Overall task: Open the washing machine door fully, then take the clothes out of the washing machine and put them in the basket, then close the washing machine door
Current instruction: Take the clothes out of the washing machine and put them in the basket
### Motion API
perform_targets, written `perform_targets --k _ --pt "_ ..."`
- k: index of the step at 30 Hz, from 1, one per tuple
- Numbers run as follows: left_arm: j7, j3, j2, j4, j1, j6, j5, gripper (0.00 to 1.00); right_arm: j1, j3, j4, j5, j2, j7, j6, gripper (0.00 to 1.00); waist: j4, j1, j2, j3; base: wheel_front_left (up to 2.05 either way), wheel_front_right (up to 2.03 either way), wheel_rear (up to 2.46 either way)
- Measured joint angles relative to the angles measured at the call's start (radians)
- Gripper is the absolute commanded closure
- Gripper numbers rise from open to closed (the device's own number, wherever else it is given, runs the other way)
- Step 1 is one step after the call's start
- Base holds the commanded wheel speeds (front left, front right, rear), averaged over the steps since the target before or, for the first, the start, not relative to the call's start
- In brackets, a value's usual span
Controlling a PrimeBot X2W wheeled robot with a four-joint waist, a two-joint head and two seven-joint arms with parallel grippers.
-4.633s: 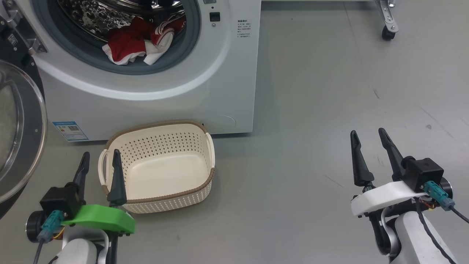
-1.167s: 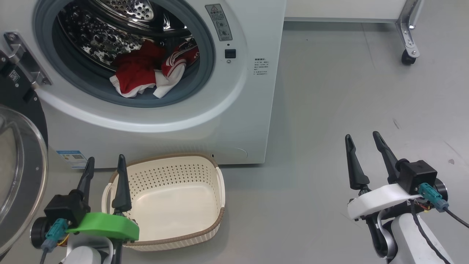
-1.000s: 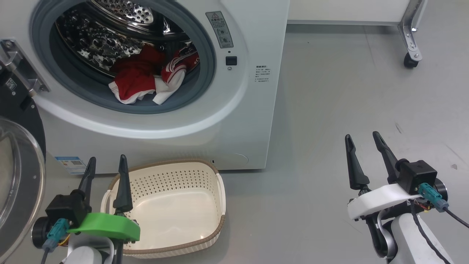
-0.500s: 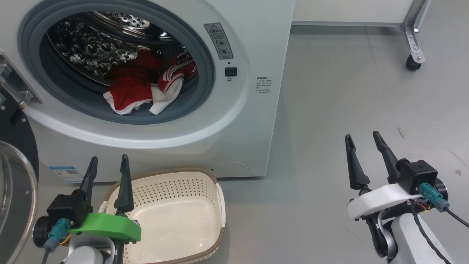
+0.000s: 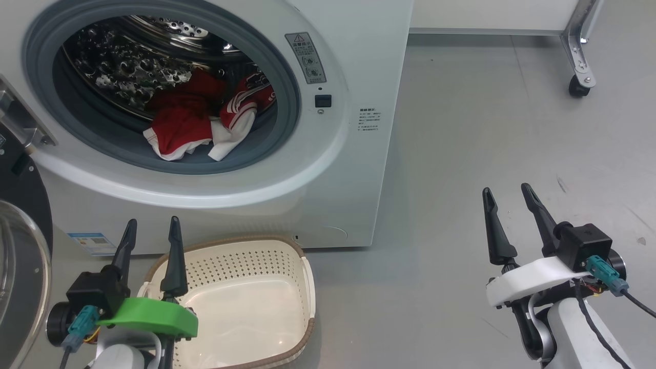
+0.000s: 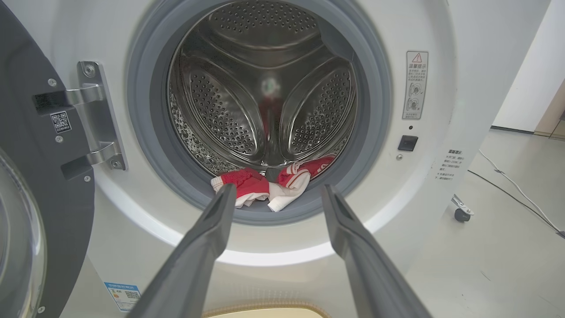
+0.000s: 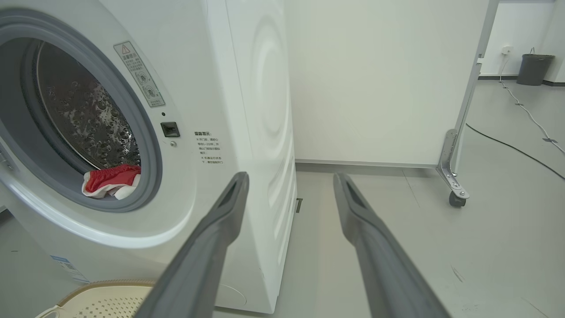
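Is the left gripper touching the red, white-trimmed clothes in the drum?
Apart. The head view shows the white washing machine front between the open left gripper and the clothes.

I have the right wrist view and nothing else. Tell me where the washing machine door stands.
Observer: The washing machine door is swung wide open, off to the left of the washing machine.
Operator: Report what is in the basket.
Observer: Nothing. The basket is empty down to its bare cream bottom.
Operator: Give me the left gripper.
Observer: The left gripper hovers by the basket's left end, jaws open and empty.
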Motion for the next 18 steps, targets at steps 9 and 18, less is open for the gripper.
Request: perform_targets --k 9,18 --pt "0.000 -0.002 0.000 0.004 0.000 0.000 0.000 0.00 0.000 -0.001 0.002 0.000 0.001 0.000 0.000 0.00 0.001 0.0000 0.0000 -0.004 0.00 0.00 0.00" --pt "0.000 -0.001 0.000 0.010 0.000 0.000 0.000 0.00 0.000 -0.001 0.008 0.000 0.003 0.000 0.000 0.00 0.002 0.0000 0.0000 -0.014 0.00 0.00 0.00"
